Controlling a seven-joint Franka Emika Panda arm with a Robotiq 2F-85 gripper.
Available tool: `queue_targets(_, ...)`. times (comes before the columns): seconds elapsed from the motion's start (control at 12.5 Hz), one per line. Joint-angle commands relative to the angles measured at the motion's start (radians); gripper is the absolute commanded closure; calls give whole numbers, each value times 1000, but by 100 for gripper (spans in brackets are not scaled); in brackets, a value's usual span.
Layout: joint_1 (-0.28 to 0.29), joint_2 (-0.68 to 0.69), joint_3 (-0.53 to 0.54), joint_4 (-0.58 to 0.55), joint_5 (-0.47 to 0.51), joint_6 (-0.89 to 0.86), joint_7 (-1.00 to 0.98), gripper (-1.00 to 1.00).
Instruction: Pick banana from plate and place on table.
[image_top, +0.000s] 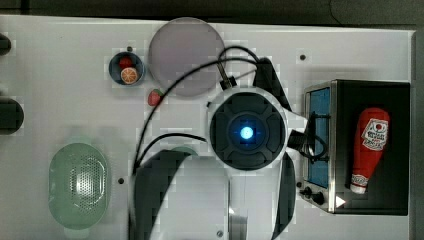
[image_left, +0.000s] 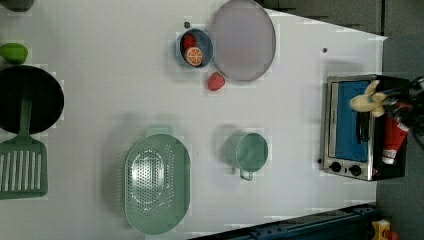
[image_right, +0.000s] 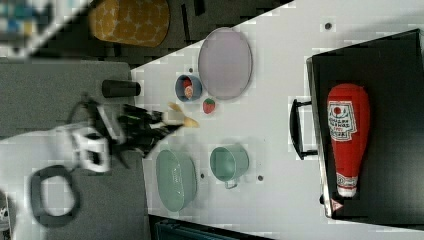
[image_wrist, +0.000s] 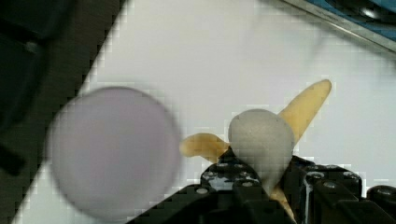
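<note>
My gripper (image_wrist: 261, 156) is shut on the pale yellow banana (image_wrist: 308, 104), whose peel flaps stick out around its pale greyish flesh. In the left view the banana (image_left: 366, 100) hangs high in the gripper (image_left: 381, 101), in front of the toaster oven. The right view shows the banana (image_right: 178, 119) at the gripper's (image_right: 166, 121) tip, well above the white table (image_right: 280, 125). The lilac plate (image_top: 186, 55) lies bare at the table's far edge, and it appears again as plate (image_wrist: 112, 151) and plate (image_left: 243, 40).
A small blue bowl (image_left: 196, 47) with a strawberry and an orange slice stands beside the plate, and a loose strawberry (image_left: 216, 81) lies near it. A green strainer (image_left: 156, 184), a green cup (image_left: 248, 152), a toaster oven (image_left: 350, 127) and a ketchup bottle (image_top: 370, 147) share the table.
</note>
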Motion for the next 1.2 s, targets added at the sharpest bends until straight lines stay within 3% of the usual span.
queue_targets(0.08, -14, 108, 3, -175, -2, 110, -30, 49)
queue_targets(0.32, -13, 181, 2, -283, -2, 276, -30, 49)
queue_targets(0.4, -12, 215, 3, -297, -2, 318, -30, 40)
queue_targets(0.8, -7, 319, 7, -302, -2, 394, -30, -70)
queue_targets(0.88, -7, 317, 7, -303, -2, 391, -30, -100)
queue_targets(1.2, -5, 243, 28, -279, -2, 368, -147, -100)
